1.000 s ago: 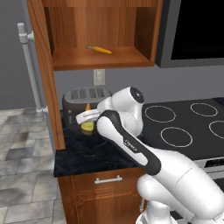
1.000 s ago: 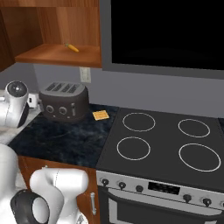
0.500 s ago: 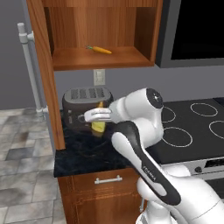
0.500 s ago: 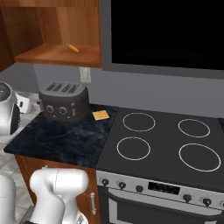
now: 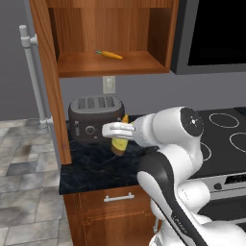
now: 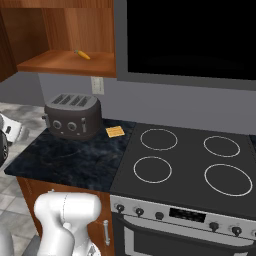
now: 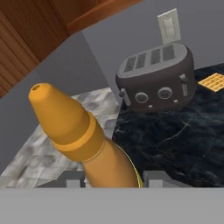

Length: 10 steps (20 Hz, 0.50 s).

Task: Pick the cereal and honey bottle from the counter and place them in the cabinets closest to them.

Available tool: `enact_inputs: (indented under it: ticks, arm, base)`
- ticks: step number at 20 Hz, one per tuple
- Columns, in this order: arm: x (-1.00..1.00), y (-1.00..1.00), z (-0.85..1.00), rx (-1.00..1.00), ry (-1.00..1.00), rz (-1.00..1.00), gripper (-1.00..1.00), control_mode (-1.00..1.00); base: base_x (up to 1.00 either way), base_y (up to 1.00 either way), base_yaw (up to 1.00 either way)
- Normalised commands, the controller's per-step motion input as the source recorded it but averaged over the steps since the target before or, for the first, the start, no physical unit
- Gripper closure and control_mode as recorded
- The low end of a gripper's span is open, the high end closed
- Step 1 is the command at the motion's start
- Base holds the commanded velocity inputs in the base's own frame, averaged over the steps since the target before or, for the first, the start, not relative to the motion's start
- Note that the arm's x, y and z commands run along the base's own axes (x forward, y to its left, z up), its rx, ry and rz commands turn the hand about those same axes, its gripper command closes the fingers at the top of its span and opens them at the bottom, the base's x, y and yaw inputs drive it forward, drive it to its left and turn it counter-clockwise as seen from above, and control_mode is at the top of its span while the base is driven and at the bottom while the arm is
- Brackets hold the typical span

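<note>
counter point(image 6: 75, 160): dark marbled stone (toaster point(image 6: 72, 116) on it) | fingers point(image 5: 111, 130): clamped on honey bottle point(image 5: 121, 139), lifted above it

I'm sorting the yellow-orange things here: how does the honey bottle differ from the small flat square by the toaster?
The honey bottle is tall and rounded with a pointed cap; the flat square is thin with a grid pattern. The honey bottle is held in the gripper, above the counter; the flat square lies on the counter beside the toaster. Both are amber-yellow.
</note>
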Motion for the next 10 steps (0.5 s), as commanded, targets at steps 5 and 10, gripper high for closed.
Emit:
enact_inputs:
  ticks: [5,10]
  arm:
    - [-0.02,0.0,0.0,0.0,0.0,0.0,1.0,-1.0]
    - [-0.12,-0.04,0.44,0.05,-0.01,-0.08,1.0,-1.0]
  base:
    - [0.0,0.0,0.0]
    - [0.0,0.0,0.0]
